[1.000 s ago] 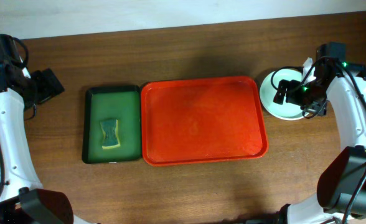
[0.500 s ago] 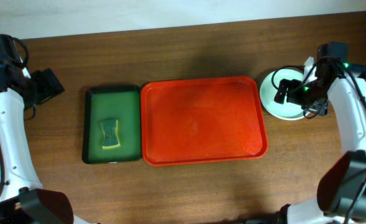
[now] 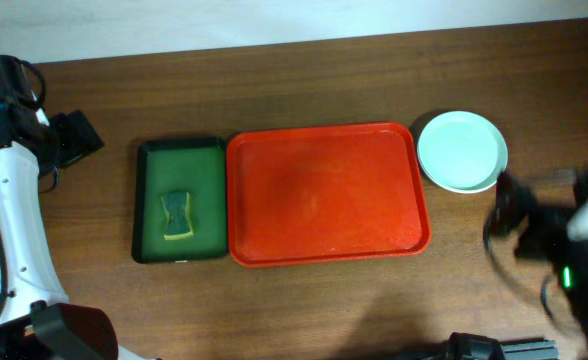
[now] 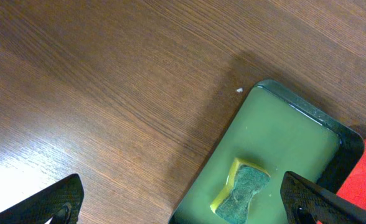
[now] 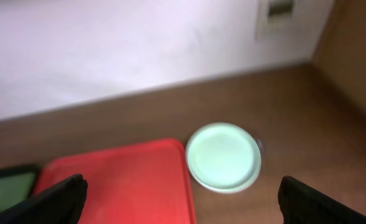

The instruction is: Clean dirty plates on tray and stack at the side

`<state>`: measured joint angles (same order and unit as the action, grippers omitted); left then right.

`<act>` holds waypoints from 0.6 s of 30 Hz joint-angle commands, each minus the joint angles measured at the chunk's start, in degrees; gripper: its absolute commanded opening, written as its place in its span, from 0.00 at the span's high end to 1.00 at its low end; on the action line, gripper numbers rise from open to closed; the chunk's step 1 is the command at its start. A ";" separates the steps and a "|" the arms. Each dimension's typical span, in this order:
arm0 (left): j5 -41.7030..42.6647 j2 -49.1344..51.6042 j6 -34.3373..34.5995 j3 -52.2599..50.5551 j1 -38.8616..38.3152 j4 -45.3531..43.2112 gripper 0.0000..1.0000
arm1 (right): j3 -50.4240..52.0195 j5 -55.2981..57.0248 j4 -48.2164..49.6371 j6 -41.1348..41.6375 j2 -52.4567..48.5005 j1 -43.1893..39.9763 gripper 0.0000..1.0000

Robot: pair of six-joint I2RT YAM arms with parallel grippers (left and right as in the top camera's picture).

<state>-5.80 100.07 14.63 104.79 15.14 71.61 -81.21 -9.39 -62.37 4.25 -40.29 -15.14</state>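
Pulled back from the plates (image 3: 462, 151), the right gripper (image 5: 182, 193) now hangs blurred over the table's (image 3: 324, 80) near right, fingers spread wide. The plates show as one pale mint disc just right of the red tray (image 3: 324, 190). The left gripper (image 4: 182, 193), equally spread, hovers beside the green tray (image 3: 180, 150) holding a sponge (image 3: 178, 216).

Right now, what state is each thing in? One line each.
red tray: empty, flat on the table.
mint plate: on the table, right of the red tray, no smears visible; cannot tell if plates lie beneath it.
green tray: holds the sponge.
sponge: lying in the green tray, nothing touching it.
left gripper: open, empty.
right gripper: open, empty.
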 commanded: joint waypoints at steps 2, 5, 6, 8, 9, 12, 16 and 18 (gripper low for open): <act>0.42 -0.09 0.74 0.26 -0.07 0.04 0.01 | -0.44 2.49 -0.11 -3.21 14.34 7.32 0.01; 0.42 -0.09 0.74 0.26 -0.09 0.07 0.01 | -0.44 2.56 -3.10 -3.58 21.81 11.17 0.02; 0.42 -0.09 0.74 0.26 -0.07 0.07 0.01 | -0.44 2.75 -3.37 -4.63 24.00 11.41 0.02; 0.42 -0.09 0.74 0.26 -0.07 0.07 0.01 | -0.09 4.09 -2.84 -5.57 28.26 11.41 0.02; 0.42 -0.09 0.74 0.26 -0.07 0.07 0.01 | 0.63 4.70 -1.68 -5.57 29.81 11.43 0.02; 0.42 -0.09 0.74 0.26 -0.09 0.07 0.01 | 5.57 5.33 2.99 -5.55 33.51 11.43 0.02; 0.42 -0.09 0.74 0.26 -0.09 0.07 0.01 | 19.78 1.42 17.14 -5.29 39.34 11.43 0.02; 0.42 -0.09 0.74 0.26 -0.07 0.04 0.01 | 25.49 -1.05 24.63 -5.29 39.95 11.54 0.02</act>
<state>-5.80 100.07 14.63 104.79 15.14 71.61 -61.93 -6.74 -44.12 -0.86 -2.17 -4.12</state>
